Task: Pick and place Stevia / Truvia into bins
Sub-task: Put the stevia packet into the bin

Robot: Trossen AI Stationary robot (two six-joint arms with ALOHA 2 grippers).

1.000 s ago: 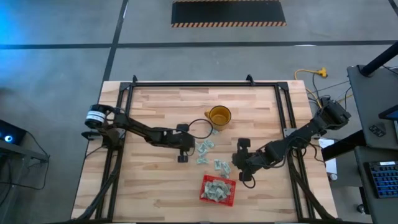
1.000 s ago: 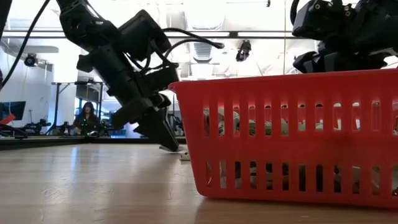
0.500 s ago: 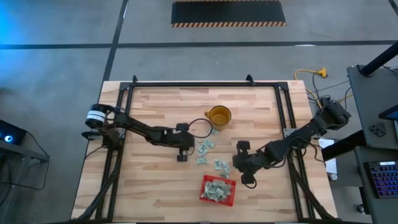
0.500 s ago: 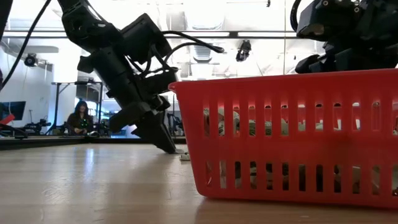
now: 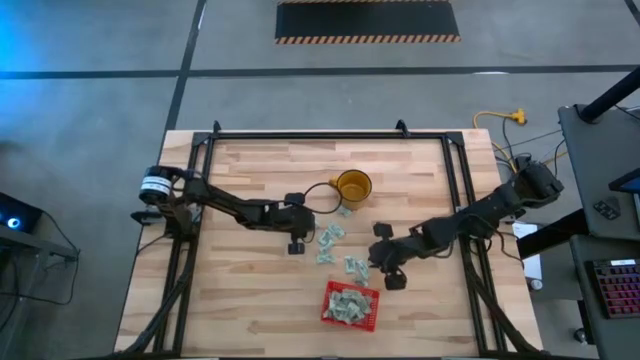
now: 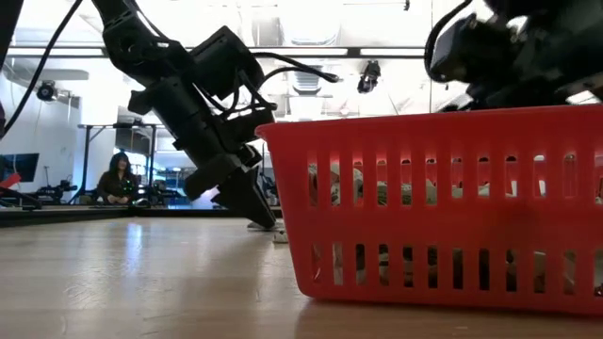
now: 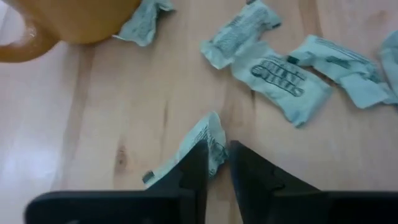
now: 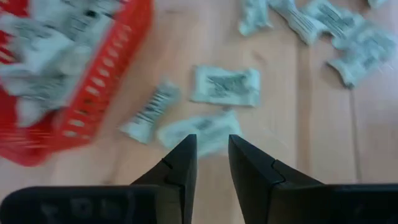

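Left gripper [image 7: 216,163]: low over the wooden table [image 5: 250,300], jaws a narrow slot apart, straddling one crumpled pale green paper packet [image 7: 193,152] at their tips; not clamped that I can see.
Packet axis: slanted across the slot, one end poking between the fingers.
Right gripper [image 8: 209,163]: jaws slightly spread, empty, aimed at loose packets [image 8: 225,84] beside the red mesh plastic basket [image 8: 93,87] (already holding many).
Nearer arm: each has its own packet.
Change: left jaws have parted; right arm swung toward the pile.
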